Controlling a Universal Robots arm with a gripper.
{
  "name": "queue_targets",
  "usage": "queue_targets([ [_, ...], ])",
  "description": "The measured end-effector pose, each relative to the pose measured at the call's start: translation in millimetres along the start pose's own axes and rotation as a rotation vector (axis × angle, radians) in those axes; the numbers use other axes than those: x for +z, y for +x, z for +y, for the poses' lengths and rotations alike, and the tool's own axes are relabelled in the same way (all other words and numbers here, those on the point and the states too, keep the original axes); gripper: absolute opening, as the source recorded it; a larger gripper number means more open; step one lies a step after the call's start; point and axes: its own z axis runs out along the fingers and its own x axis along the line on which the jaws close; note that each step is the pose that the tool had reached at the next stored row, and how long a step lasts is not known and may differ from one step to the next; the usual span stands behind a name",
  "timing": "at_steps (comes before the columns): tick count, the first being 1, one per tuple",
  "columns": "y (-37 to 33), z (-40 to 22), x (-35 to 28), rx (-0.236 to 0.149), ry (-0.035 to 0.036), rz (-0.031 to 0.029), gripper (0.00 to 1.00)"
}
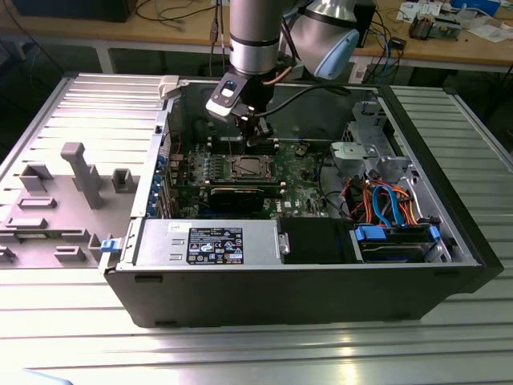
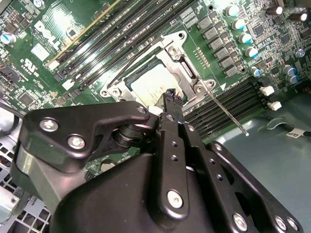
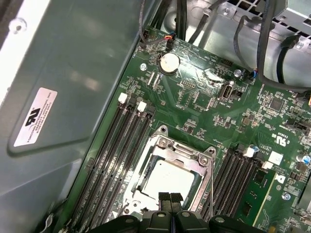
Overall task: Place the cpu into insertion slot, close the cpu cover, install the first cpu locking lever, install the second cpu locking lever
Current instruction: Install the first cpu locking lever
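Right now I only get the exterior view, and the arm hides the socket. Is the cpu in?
Observer: Yes. In the first wrist view, the cpu lies flat in the insertion slot, silvery top up.
Operator: Cover?
Observer: The cpu cover is down around it, chip showing through the cut-out.
Operator: Levers?
Observer: In the second wrist view, one lever rod sticks out over the memory slots, free end not hooked down.

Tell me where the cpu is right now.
In both wrist views the cpu lies flat in the insertion slot, framed by the cpu cover, between two banks of long black slots, just under the gripper.
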Motion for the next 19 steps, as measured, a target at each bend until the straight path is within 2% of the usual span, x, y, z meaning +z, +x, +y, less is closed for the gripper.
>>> queue_targets([
  [3, 0.0, 0.0, 0.0, -0.024, -0.0007, -0.0001, 0.11],
  [11, 0.0, 0.0, 0.0, -0.152, -0.0044, -0.0007, 0.11],
  [19, 0.0, 0.0, 0.0, -0.159, -0.0046, -0.0007, 0.11],
])
